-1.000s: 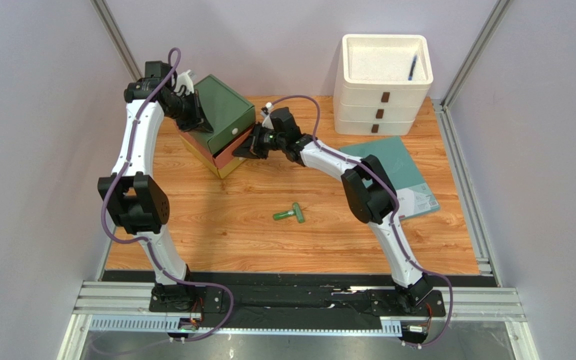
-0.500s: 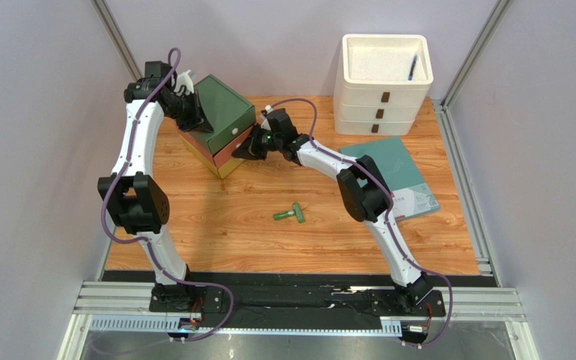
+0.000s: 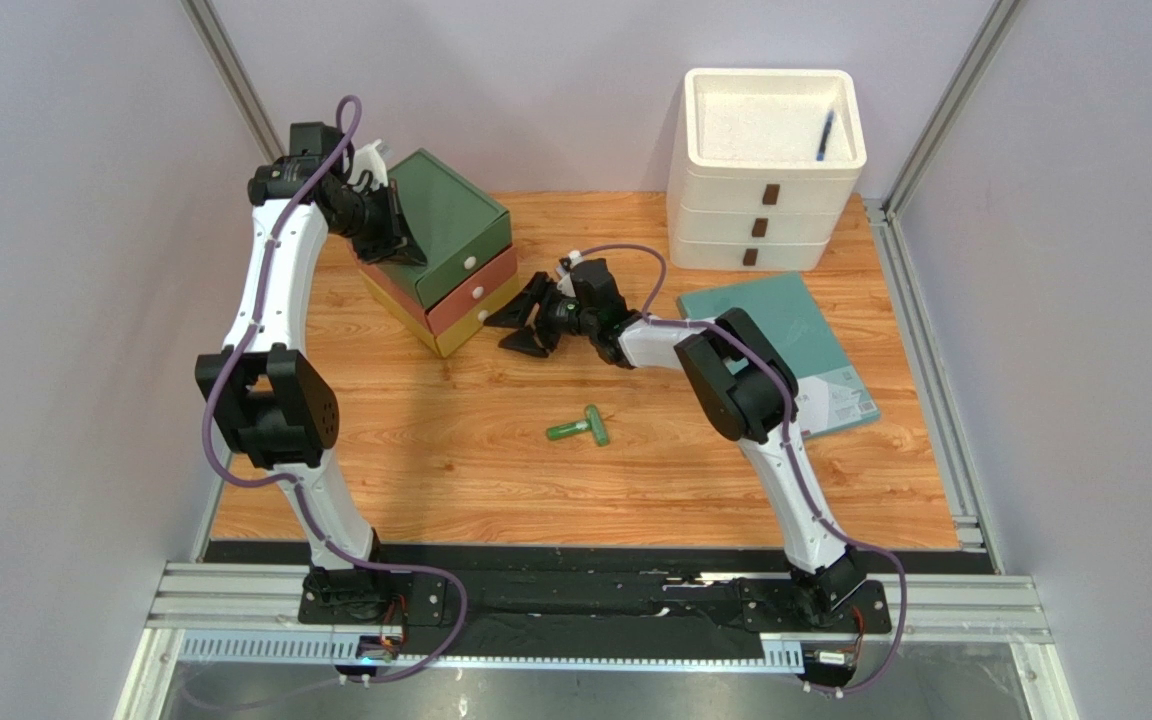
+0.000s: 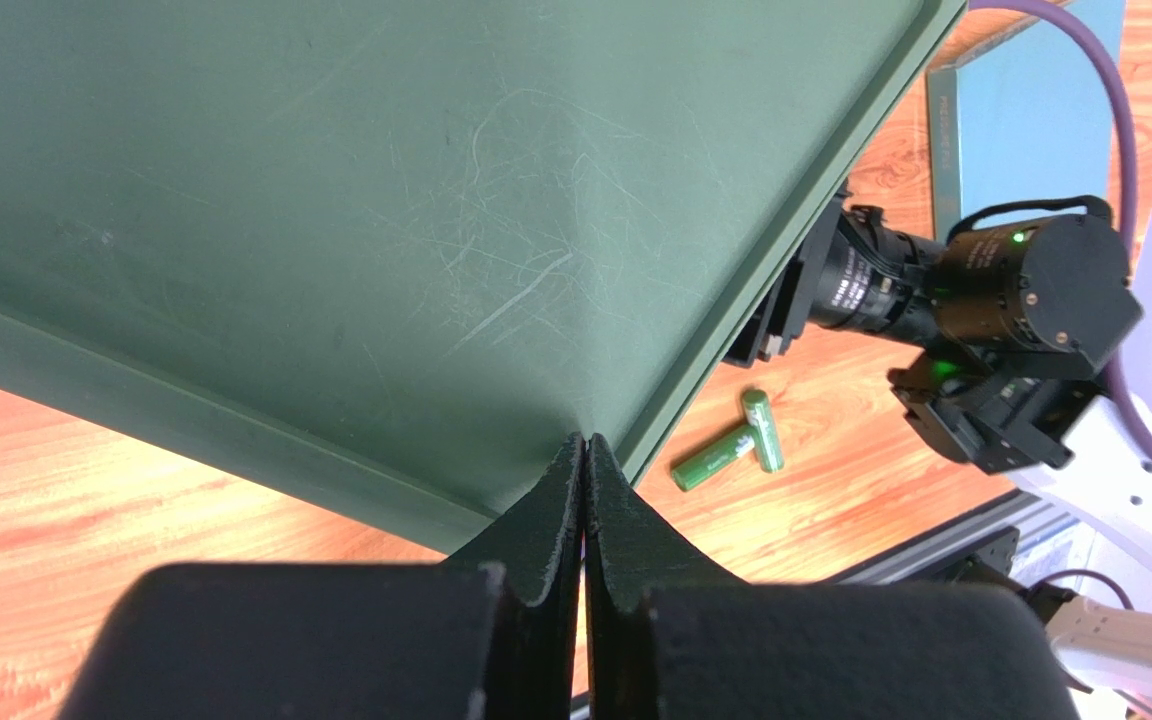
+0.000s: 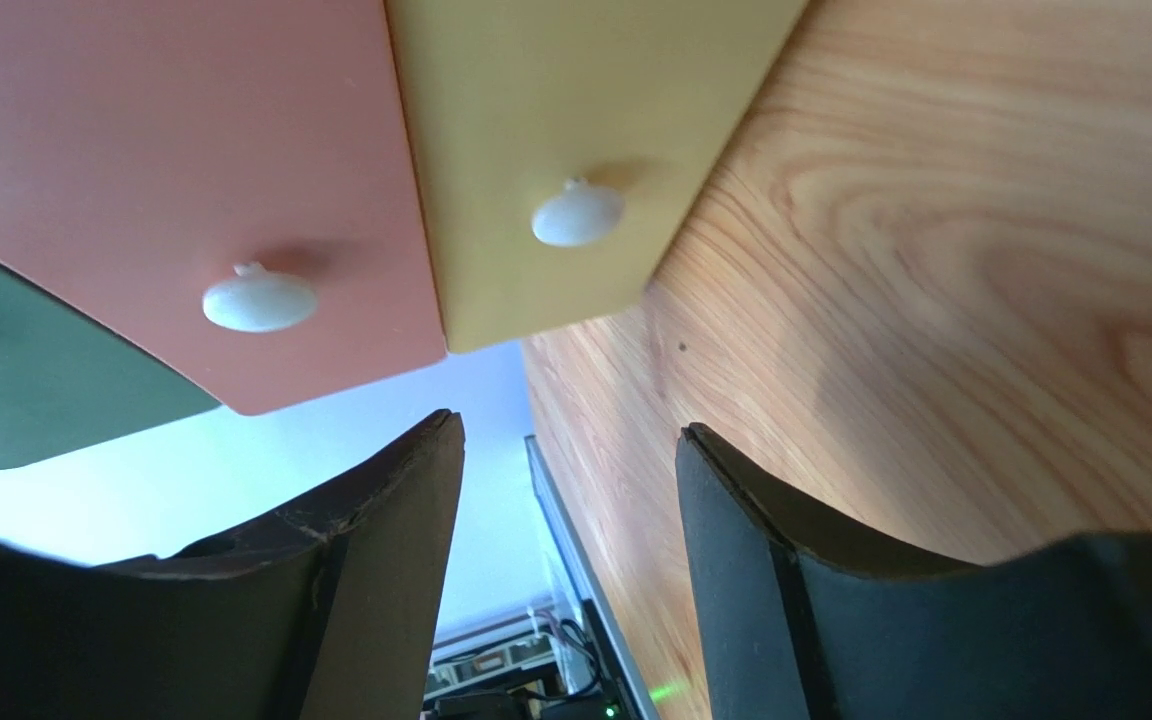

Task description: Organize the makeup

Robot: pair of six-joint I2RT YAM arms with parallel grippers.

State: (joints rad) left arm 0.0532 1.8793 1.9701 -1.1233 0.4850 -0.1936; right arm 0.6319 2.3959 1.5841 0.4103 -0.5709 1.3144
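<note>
- I see my left gripper (image 4: 582,444) with fingers pressed together, against the green-topped drawer chest (image 3: 455,225).
- My right gripper (image 3: 525,320) has its fingers apart and empty, facing the chest's front.
- The green tubes (image 3: 573,429) lie on the table (image 3: 432,450), apart from both.

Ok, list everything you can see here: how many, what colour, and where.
chest: one, green, salmon and yellow drawers, far left of the table
white stack: one, white with brown handles, far right
pen: one, blue, in the white stack's open top
book: one, teal, flat on the right, partly under the right arm
tubes: two, bright green, touching, mid table
table: one, wood grain
left gripper: one, black, shut, tips at the chest's green top
right gripper: one, black, open, empty, facing the chest's drawer fronts
</note>
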